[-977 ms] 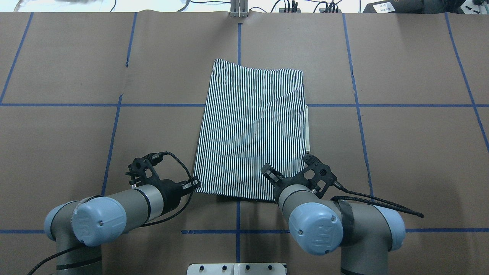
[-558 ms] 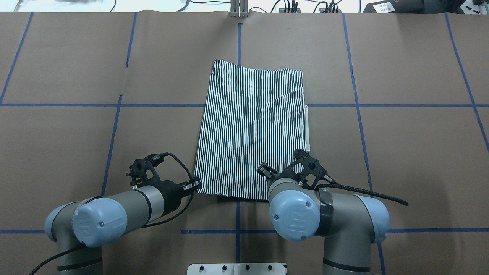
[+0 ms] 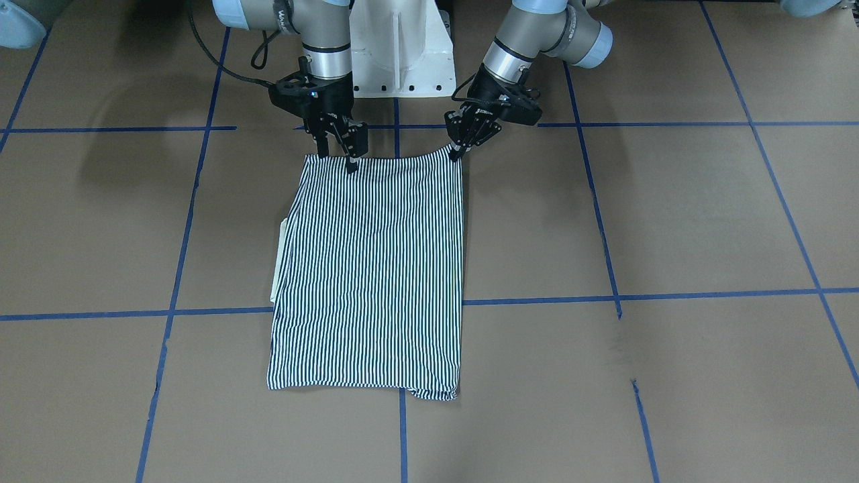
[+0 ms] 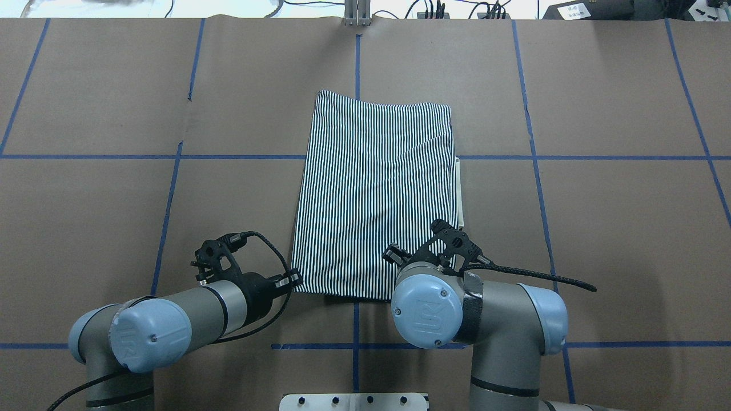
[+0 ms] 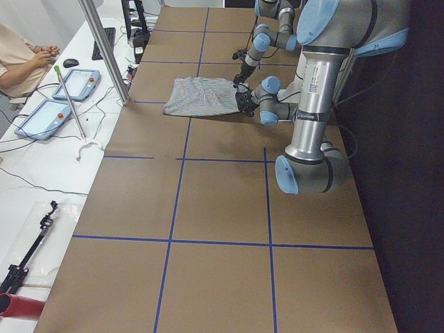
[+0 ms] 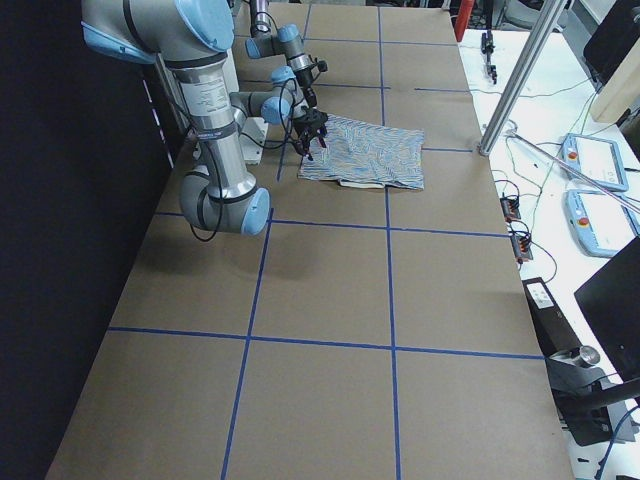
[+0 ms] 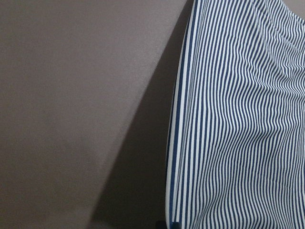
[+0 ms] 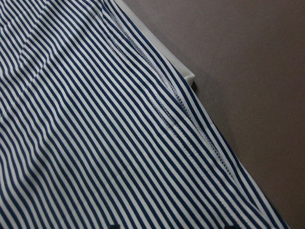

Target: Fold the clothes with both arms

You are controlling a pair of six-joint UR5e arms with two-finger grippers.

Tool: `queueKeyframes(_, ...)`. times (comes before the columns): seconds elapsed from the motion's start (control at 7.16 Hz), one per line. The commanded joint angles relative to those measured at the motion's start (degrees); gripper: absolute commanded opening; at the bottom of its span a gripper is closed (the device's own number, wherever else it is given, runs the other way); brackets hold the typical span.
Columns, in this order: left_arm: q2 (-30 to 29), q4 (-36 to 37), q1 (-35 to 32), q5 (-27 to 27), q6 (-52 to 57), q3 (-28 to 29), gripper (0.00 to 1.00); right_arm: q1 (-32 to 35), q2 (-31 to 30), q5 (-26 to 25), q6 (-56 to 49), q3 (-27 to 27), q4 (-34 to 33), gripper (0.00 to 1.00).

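Stretching lengthwise away, the polo shirt (image 4: 374, 188) presents its near hem: left end effector (image 3: 459, 153) pinching one corner; right end effector (image 3: 337, 157) spread by the other.

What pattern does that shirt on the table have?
The shirt has thin navy-and-white stripes, clearest in the right wrist view.

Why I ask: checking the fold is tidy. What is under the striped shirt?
A cream strip pokes out from under the striped shirt on its right-arm side, lying on the brown table. What else lies beneath is covered by the top layer.
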Motion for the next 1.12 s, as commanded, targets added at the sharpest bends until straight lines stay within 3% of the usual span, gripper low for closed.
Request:
queueKeyframes(0.0,-0.2,0.0,0.0,0.0,0.0,0.0,0.00,-0.1,0.5,0.4,-0.5,-2.1,0.0,0.78)
queueKeyframes(0.14,-0.2,0.0,0.1,-0.1,0.0,0.0,0.00,-0.1,2.3,0.4,-0.5,-4.9,0.0,0.78)
queueKeyframes(0.98,-0.8,0.0,1.0,-0.1,0.0,0.5,0.00,-0.1,2.3,2.4,-3.1,-5.1,-2.3,0.78)
